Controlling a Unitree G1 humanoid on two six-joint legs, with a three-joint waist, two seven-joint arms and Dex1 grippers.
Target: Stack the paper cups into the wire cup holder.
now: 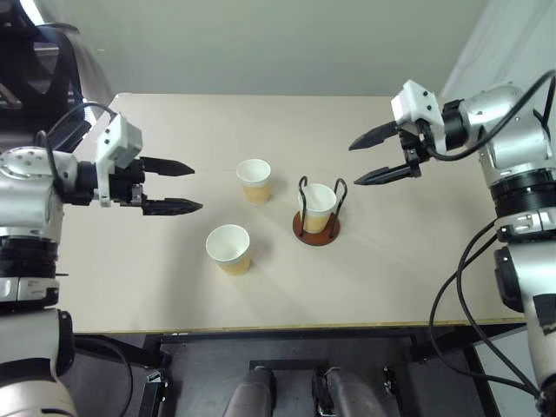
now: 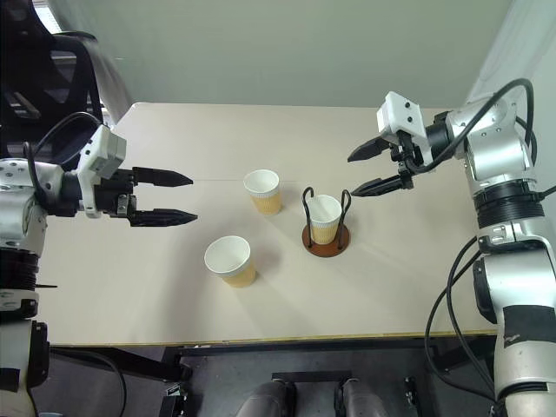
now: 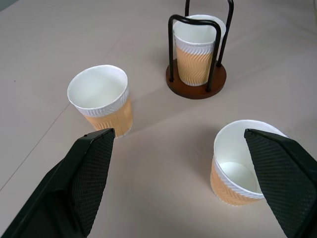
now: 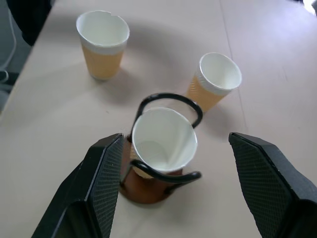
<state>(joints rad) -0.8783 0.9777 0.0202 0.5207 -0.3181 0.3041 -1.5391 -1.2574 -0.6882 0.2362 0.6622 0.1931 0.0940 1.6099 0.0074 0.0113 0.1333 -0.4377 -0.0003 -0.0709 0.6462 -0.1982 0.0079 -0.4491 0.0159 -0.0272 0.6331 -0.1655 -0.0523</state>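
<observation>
While two stand loose, holder (image 1: 316, 228) holds cup (image 1: 318, 207).

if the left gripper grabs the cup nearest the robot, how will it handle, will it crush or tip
The nearest cup is thin ribbed paper and empty, so it is probably very light and would likely dent under a hard squeeze. It stands upright on its narrower bottom, so a sideways nudge would probably tip or slide it. Its ribbed wall should give the left gripper fair grip.
</observation>
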